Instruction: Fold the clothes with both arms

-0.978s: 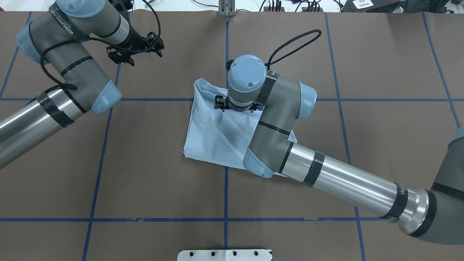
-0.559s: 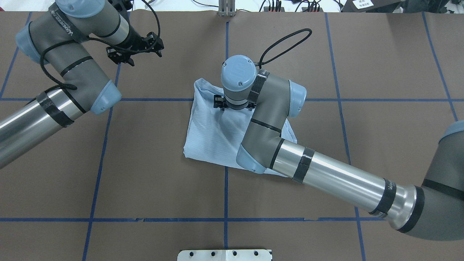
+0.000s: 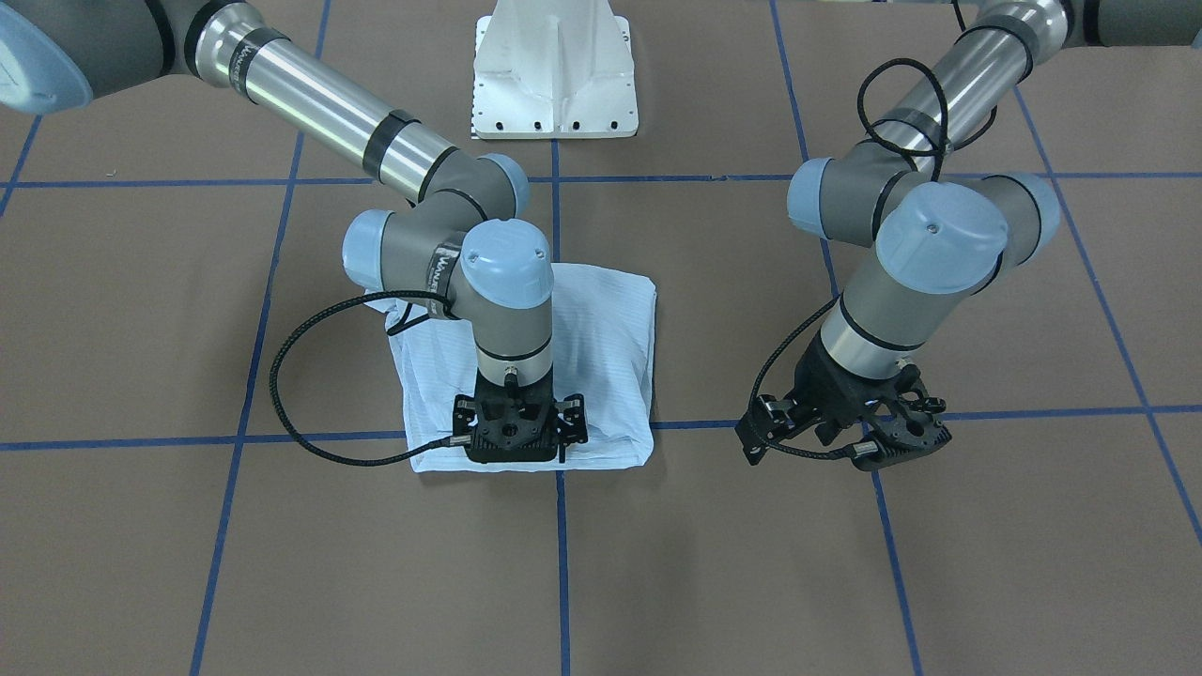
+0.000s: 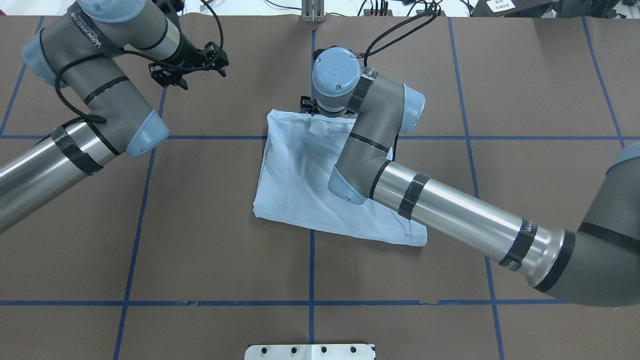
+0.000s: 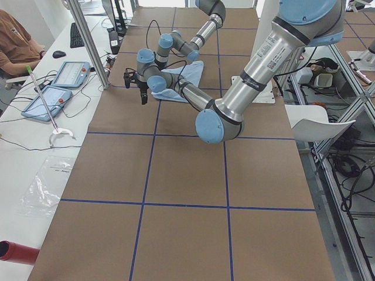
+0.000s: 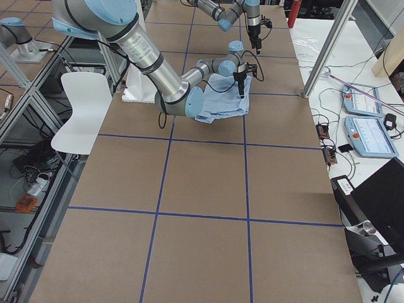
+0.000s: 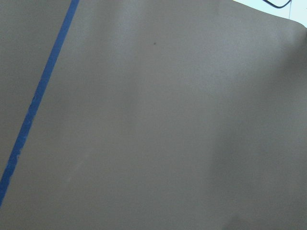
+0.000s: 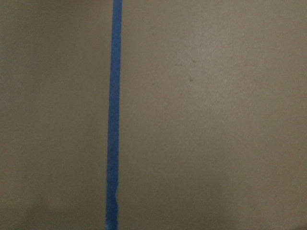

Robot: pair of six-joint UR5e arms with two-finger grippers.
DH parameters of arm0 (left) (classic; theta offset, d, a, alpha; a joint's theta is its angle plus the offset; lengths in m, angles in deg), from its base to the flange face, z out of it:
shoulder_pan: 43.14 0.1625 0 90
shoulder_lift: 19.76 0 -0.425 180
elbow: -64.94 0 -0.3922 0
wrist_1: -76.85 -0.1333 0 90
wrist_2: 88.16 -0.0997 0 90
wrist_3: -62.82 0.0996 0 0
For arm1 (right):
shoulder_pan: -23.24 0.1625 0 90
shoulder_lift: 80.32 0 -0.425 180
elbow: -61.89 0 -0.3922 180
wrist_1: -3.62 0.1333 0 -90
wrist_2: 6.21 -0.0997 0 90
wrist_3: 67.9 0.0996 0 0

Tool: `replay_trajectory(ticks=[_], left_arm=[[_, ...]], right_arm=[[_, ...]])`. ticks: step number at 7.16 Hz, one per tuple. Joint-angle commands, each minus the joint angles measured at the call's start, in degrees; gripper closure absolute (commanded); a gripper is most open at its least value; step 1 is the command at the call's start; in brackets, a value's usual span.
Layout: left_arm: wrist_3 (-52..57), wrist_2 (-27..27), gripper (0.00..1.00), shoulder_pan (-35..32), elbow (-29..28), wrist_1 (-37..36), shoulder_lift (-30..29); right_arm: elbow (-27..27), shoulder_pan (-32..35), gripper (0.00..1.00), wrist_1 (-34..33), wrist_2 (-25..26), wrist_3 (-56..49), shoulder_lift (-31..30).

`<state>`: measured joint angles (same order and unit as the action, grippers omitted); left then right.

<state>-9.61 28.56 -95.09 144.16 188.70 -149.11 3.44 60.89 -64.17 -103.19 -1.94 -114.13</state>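
Brown paper-covered table (image 4: 500,75), blue tape grid. Light blue thin folded shirt (image 4: 295,175) at table centre: likely light, limp, easily creased; pinch corners through all layers. Right black two-finger end effector (image 3: 519,441) at shirt edge farthest from robot; open. Left black end effector (image 3: 845,432) spread, empty, well apart.

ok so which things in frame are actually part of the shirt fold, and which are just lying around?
Part of the job:
- light blue shirt, folded up on the table
- right gripper, at the shirt's far edge
- left gripper, off to the side over bare table

Lying about:
- white pedestal base
- white chair
- tablets
- clear plastic bag
- red cylinder
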Motion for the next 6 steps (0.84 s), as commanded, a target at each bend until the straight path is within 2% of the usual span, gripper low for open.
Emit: replay_trajectory(ticks=[1,2,3,5,6], left_arm=[[0.35,0.00,0.00,-0.26,1.37,-0.14,0.33],[0.79,0.09,0.00,-1.22,3.46,-0.40,1.37],[0.97,0.17,0.00,-1.75,9.75,-0.49,6.43],[11.28,2.97,0.00,-4.64,18.39,-0.66,15.57],[17.44,3.07,0.00,-7.27,21.39,-0.75,20.23]], right_arm=[[0.35,3.65,0.00,1.44,-0.66,-3.27,0.06],[-0.18,6.45,0.00,1.26,-3.89,-5.55,-0.37],[-4.01,9.96,0.00,0.74,-8.96,-8.62,-3.77],[-13.32,17.07,0.00,0.12,-17.41,-16.43,-15.34],[-16.67,21.11,0.00,-2.49,-20.85,-23.26,-19.67]])
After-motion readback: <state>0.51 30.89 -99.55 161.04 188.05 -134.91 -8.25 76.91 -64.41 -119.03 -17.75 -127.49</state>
